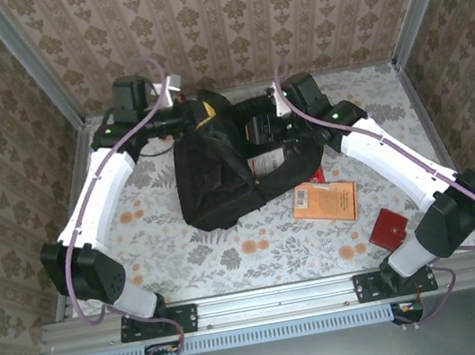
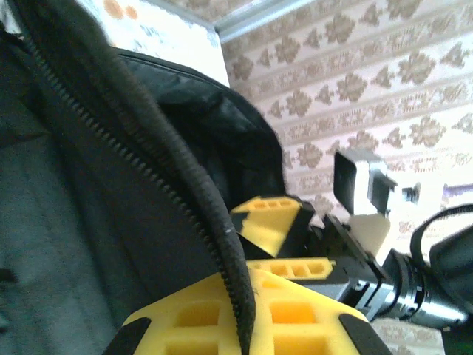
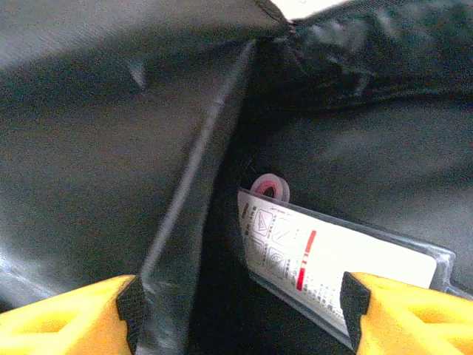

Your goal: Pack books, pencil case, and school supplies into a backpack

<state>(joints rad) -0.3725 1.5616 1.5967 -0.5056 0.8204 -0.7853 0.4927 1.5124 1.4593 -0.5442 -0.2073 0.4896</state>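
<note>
the backpack (image 1: 216,186) lies at the centre of the tabletop (image 1: 168,253). the left hand (image 2: 240,303) is closed on the backpack's zip edge (image 2: 214,214), fingers together with the zip between them. the right hand (image 3: 242,310) is inside the opening, fingers wide apart, gripping nothing. a pink tape roll (image 3: 267,185) lies inside the backpack, at the corner of a white printed card (image 3: 332,259). the orange book (image 1: 325,202) and the red book (image 1: 388,229) lie on the tabletop to the right of the backpack.
</note>
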